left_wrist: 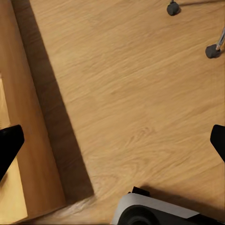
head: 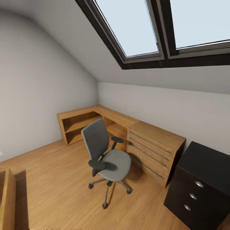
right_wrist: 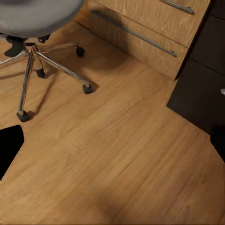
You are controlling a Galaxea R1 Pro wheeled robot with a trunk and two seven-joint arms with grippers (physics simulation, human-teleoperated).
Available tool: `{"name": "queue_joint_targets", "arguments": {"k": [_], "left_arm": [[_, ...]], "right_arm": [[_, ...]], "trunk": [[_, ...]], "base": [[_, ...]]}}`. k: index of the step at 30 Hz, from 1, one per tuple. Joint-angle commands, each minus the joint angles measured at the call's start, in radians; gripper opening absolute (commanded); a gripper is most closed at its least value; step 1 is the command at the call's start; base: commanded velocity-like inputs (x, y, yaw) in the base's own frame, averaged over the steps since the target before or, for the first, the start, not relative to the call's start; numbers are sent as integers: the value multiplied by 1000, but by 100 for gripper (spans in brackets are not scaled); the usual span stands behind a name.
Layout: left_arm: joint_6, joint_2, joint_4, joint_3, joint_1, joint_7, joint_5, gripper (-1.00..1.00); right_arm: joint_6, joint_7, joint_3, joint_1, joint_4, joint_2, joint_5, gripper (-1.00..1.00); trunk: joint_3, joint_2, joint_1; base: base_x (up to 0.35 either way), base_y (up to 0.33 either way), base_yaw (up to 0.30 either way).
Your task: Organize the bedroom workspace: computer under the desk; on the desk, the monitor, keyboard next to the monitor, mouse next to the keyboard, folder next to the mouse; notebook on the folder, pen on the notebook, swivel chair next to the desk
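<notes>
The swivel chair [head: 108, 153], grey with black armrests and a metal star base, stands on the wood floor in the middle of the head view, its seat bare. Its seat and base [right_wrist: 47, 61] also appear in the right wrist view, and two of its castors [left_wrist: 213, 50] in the left wrist view. The desk's black drawer unit [head: 204, 166] with round silver knobs sits at the lower right, also seen as the desk side [right_wrist: 201, 79]. My left gripper [left_wrist: 112, 145] and right gripper [right_wrist: 112, 145] hang open over bare floor, holding nothing. Computer, monitor, keyboard, mouse, folder, notebook and pen are out of view.
A light-wood drawer chest [head: 153, 150] joins a low L-shaped open shelf [head: 80, 123] along the back walls behind the chair. Another light-wood piece [head: 8, 198] stands at my near left, close beside the left gripper [left_wrist: 28, 140]. Sloped ceiling with skylights overhead.
</notes>
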Motion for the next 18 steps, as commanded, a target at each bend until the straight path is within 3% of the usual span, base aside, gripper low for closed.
{"name": "queue_joint_targets", "arguments": {"k": [1, 18], "left_arm": [[-2, 0, 1, -9, 0, 6, 4, 100], [0, -1, 1, -10, 0, 6, 3, 100]], "right_arm": [[-2, -6, 9, 0, 1, 0, -3, 100], [-2, -5, 9, 0, 1, 0, -2, 100]], "trunk": [[0, -1, 0], [-8, -1, 0]], "base": [[0, 0, 285], [0, 0, 279]]}}
